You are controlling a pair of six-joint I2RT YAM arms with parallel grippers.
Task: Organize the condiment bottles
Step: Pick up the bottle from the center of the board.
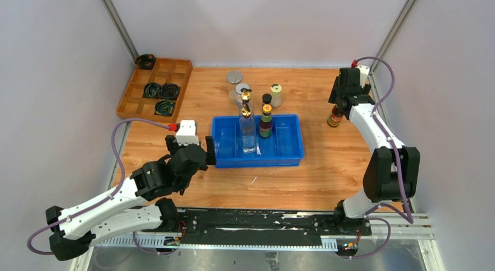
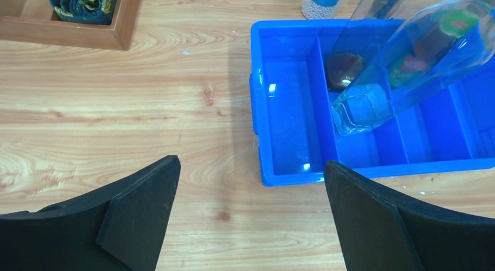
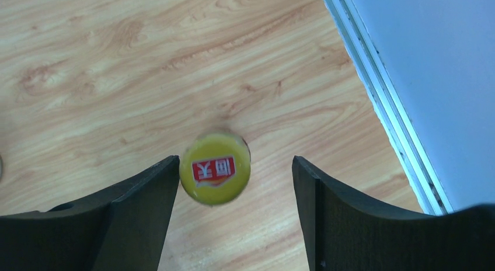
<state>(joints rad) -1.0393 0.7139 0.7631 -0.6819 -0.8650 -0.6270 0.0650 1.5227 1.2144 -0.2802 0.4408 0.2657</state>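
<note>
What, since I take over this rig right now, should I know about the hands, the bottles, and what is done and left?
Left hand: open, empty, beside the left end of the blue bin.
Right hand: open, straddling the yellow-capped bottle, which stands on the table right of the bin; not clamped.
Done: clear bottle and dark bottle stand in the bin.
Left: the yellow-capped bottle, plus a silver-lidded jar, another and a cream-lidded jar behind the bin.
</note>
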